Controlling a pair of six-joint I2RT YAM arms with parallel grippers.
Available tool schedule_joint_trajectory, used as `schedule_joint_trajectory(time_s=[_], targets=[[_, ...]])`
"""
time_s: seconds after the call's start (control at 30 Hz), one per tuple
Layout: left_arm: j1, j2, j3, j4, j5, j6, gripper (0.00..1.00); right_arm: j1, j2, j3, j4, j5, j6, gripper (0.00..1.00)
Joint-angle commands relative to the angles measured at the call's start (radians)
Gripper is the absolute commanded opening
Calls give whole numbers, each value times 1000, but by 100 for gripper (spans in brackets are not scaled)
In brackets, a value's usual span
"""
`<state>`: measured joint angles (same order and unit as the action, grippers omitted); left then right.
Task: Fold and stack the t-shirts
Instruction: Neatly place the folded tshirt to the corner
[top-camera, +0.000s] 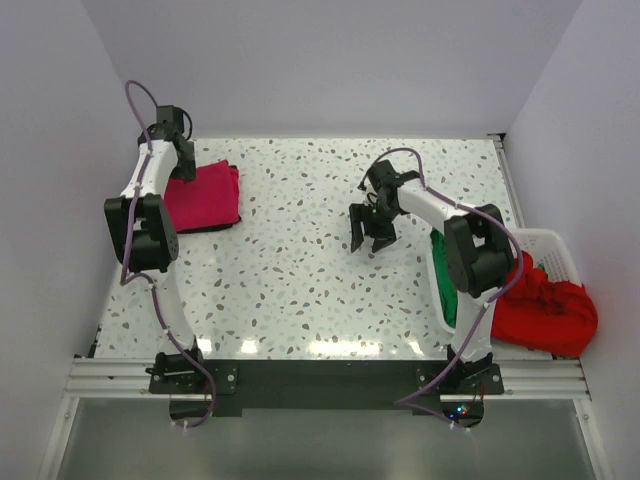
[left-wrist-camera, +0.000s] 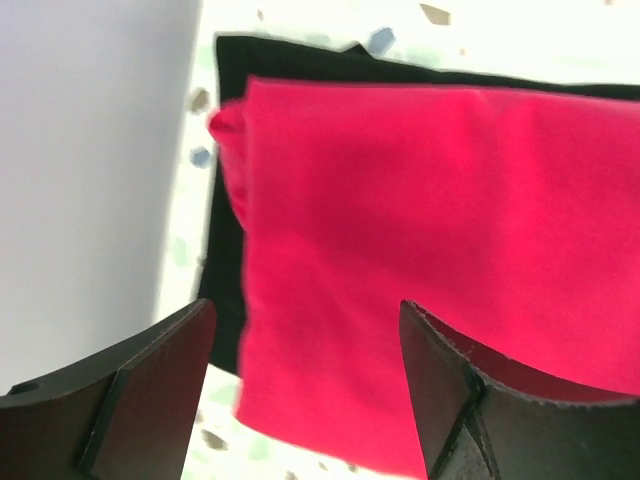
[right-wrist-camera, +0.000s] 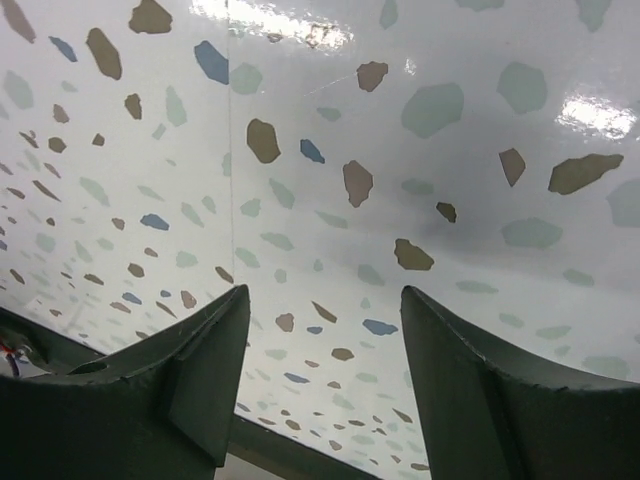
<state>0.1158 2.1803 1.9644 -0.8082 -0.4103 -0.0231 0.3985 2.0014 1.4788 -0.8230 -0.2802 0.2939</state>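
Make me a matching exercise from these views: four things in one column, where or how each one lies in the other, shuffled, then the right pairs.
Column one
1. pink t-shirt
2. black t-shirt
3. red t-shirt
4. right gripper

Column two
a. open, above a bare part of the table
b. bunched up over the white basket
c. folded, lying on top of another shirt
d. folded under another shirt, only its edges showing

Pairs: 1-c, 2-d, 3-b, 4-a
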Motion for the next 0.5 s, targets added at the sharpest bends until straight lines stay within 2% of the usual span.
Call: schedule_joint_trajectory(time_s=[0.0,0.13,0.33,0.47], targets=[[-13,-202,-103,128,119,-156,79,3,-104,-21,51,29,-9,66],[-100,-361,-313,266,96,-227,79,5,-157,-70,104,49,-2,66],[-335,-565,-530,394,59,-331,80,5,-245,-146,197,78,16,66],[-549,-649,-633,457,-20,-373,80,3,-292,-184,246,88,24,66]])
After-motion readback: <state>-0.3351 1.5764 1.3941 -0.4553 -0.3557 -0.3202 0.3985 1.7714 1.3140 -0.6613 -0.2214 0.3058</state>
